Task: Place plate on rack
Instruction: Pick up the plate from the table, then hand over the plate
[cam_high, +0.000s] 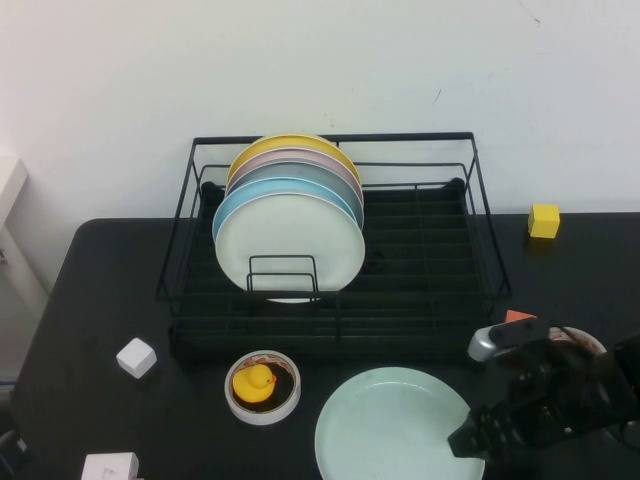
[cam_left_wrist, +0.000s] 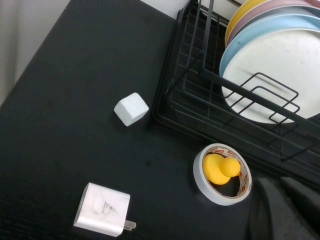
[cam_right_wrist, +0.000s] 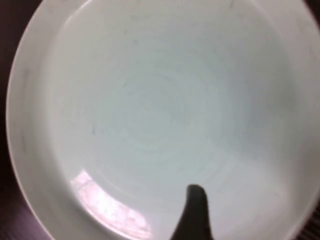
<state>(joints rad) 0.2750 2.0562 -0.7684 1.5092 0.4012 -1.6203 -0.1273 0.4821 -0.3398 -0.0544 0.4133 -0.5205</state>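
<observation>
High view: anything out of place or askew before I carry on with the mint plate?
Nothing is spilled or broken. One oddity: a yellow rubber duck sits inside a tape roll in front of the rack. The plate lies flat on the table, with the right gripper at its edge. The left gripper stays off it.

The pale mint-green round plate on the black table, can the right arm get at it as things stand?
Probably yes. The right gripper hangs over the right rim of the pale mint-green round plate, which lies flat in front of the black wire rack with nothing on it. The left gripper, raised well above the table, is not in the way.
</observation>
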